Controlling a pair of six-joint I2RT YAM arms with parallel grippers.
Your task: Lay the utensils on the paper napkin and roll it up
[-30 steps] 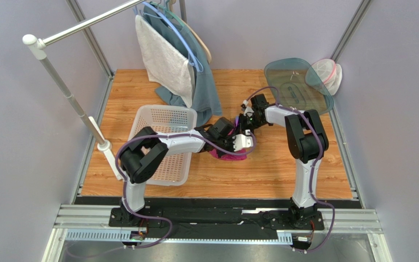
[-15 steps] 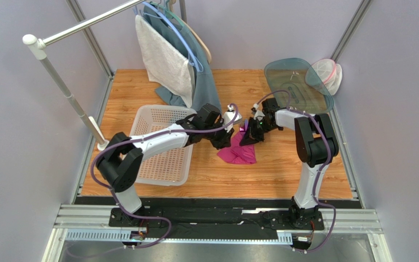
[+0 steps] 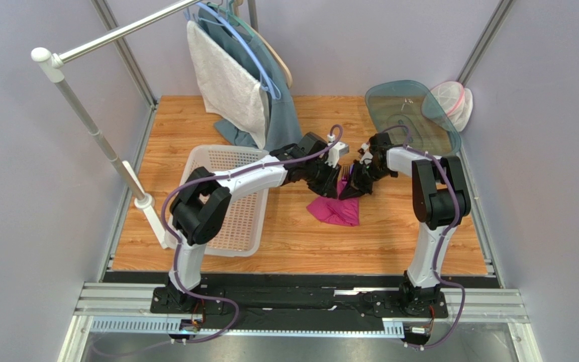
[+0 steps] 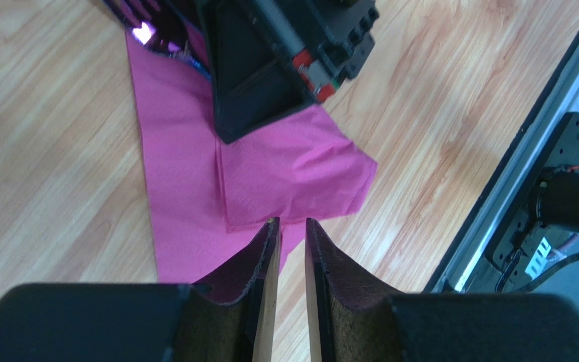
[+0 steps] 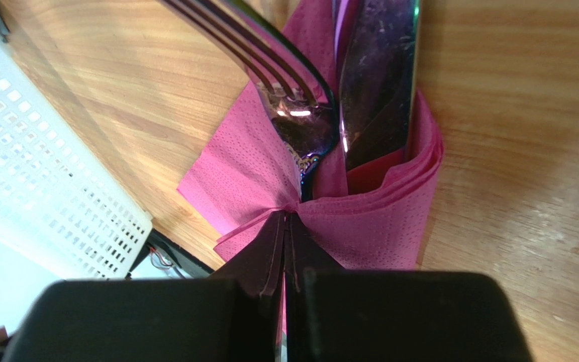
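The magenta-pink paper napkin (image 3: pixel 335 211) lies part folded on the wooden table, right of the white basket. In the right wrist view its bunched end (image 5: pixel 379 226) wraps a purple fork (image 5: pixel 300 128) and a second dark purple utensil (image 5: pixel 379 83), which stick out past it. My right gripper (image 3: pixel 353 186) (image 5: pixel 289 215) is shut on the napkin's gathered edge. My left gripper (image 3: pixel 329 181) (image 4: pixel 290 222) hangs above the napkin's loose flat part (image 4: pixel 194 188), jaws a narrow gap apart with nothing between them. The right gripper's black body (image 4: pixel 270 68) shows above it.
The white basket (image 3: pixel 228 200) (image 5: pixel 36 188) stands left of the napkin. A grey-white towel (image 3: pixel 228 83) and a teal cloth (image 3: pixel 285 128) hang from the rack at the back. A translucent teal lid (image 3: pixel 409 117) and a mesh bag (image 3: pixel 451 102) lie at the far right corner.
My left arm swung off the napkin toward the back, then right, beside the right gripper. The right gripper moved right at the napkin's far end; the napkin shifted slightly right.
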